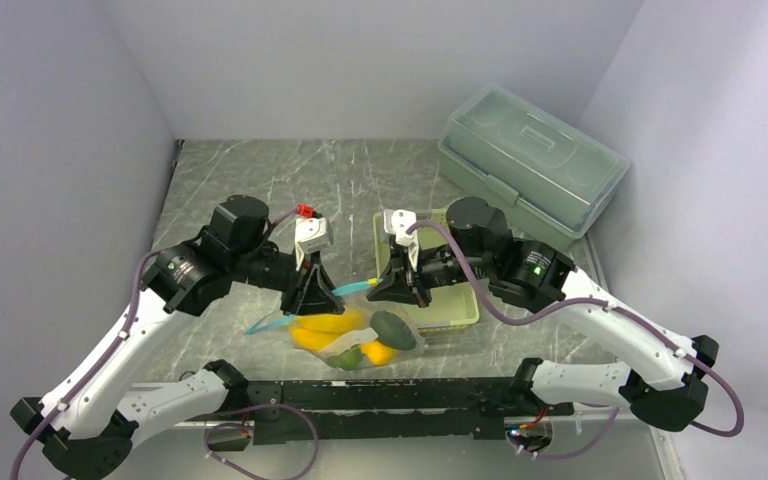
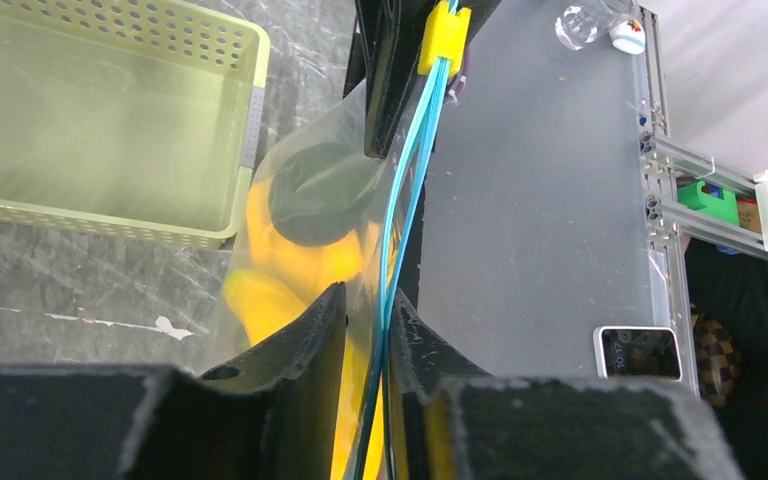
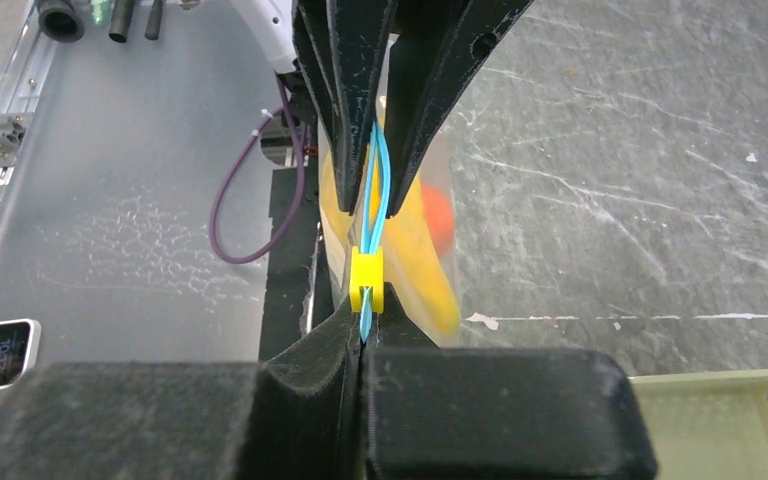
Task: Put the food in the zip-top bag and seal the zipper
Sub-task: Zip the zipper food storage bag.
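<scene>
The clear zip-top bag (image 1: 355, 335) hangs between my two grippers just above the table. Inside it are yellow bananas (image 1: 325, 328), a dark green avocado (image 1: 393, 330), a green fruit (image 1: 348, 358) and an orange piece (image 1: 378, 352). The light blue zipper (image 1: 290, 315) runs along its mouth. My left gripper (image 2: 375, 310) is closed narrowly round the zipper (image 2: 392, 260), whose two tracks stand apart there. My right gripper (image 3: 365, 335) is shut on the zipper's end right behind the yellow slider (image 3: 367, 275). The slider also shows in the left wrist view (image 2: 445, 40).
The pale green perforated basket (image 1: 465, 305) stands under my right arm and shows nothing inside in the left wrist view (image 2: 250, 100). A large translucent lidded box (image 1: 530, 160) stands at the back right. A phone (image 2: 640, 352) lies on the front ledge.
</scene>
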`<action>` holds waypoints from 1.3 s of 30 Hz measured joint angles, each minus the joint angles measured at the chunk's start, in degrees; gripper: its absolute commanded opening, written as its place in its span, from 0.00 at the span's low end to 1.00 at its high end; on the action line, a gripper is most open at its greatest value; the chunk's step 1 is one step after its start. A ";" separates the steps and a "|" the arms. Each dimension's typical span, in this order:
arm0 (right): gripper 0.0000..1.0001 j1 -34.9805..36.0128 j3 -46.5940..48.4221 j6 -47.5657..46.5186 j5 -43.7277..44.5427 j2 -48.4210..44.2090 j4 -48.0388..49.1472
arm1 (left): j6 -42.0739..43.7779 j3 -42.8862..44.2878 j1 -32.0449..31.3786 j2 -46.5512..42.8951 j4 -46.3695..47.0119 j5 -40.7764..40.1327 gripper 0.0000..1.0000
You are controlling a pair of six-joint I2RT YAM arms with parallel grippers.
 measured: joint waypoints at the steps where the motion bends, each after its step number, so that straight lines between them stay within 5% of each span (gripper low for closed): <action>1: 0.00 0.00 0.00 0.00 -0.02 -0.02 0.00 | 0.00 0.11 0.00 0.00 0.00 -0.11 0.31; 16: 0.00 0.00 0.02 0.13 -0.28 1.40 -3.19 | -2.69 1.99 0.00 -0.04 5.53 -0.90 0.60; 39: 0.00 0.00 0.04 5.27 -2.43 2.89 -0.68 | -10.32 -1.38 0.00 1.97 22.60 4.68 0.58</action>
